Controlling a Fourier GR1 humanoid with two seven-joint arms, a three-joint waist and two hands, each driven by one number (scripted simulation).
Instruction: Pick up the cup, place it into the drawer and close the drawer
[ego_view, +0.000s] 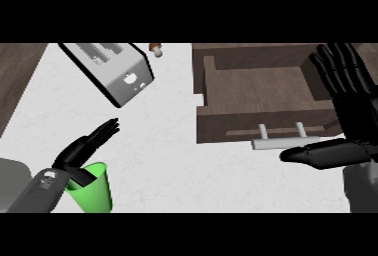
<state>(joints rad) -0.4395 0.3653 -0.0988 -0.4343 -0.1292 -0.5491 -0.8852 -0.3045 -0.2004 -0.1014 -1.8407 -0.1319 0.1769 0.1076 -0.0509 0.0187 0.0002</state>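
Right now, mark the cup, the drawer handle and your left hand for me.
green cup (98, 192), head view, on its outer side wall.
drawer handle (275, 144), head view, on the pale bar across the drawer's front.
left hand (85, 147), head view, on the palm, just above the cup's rim.

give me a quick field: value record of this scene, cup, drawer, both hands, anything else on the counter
cup: green cup, at the counter's near left, beside the left hand
drawer: brown wooden drawer, pulled open, nothing visible inside, pale bar handle on its front
left hand: left hand, fingers straight, next to the cup's rim, not curled round it
right hand: right hand, open, fingers up, over the drawer's right side, thumb near the handle
other: silver toaster at the far left
counter: white counter
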